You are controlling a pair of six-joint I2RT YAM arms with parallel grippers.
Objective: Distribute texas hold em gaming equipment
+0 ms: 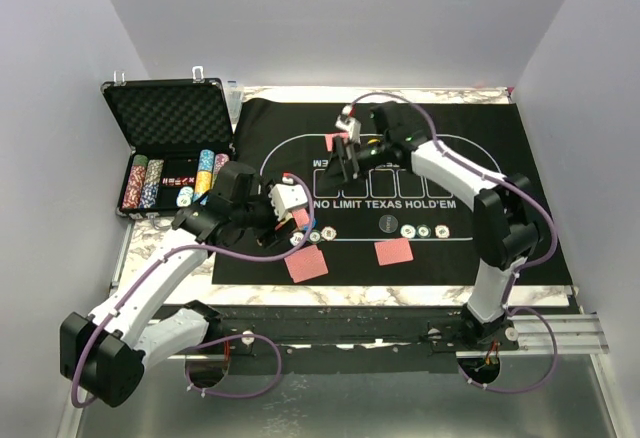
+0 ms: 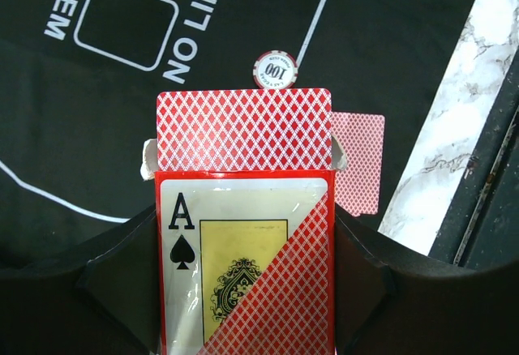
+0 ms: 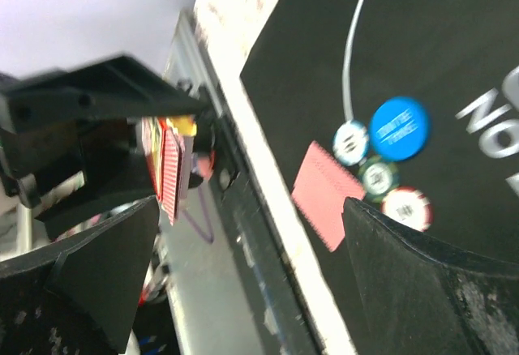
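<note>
Card box is clamped in my left jaws over the near-left part of the mat, with red-backed cards sticking out of its open end. My right jaws gape empty over the mat's far middle. Walls hem the worktop on three sides, and the open case fills its far-left corner. Toward the near edge I count three loose cards and two rows of three chips.

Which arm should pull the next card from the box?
Right, probably: the right claw is open and empty; the left claw grips the card box, cards sticking out.
</note>
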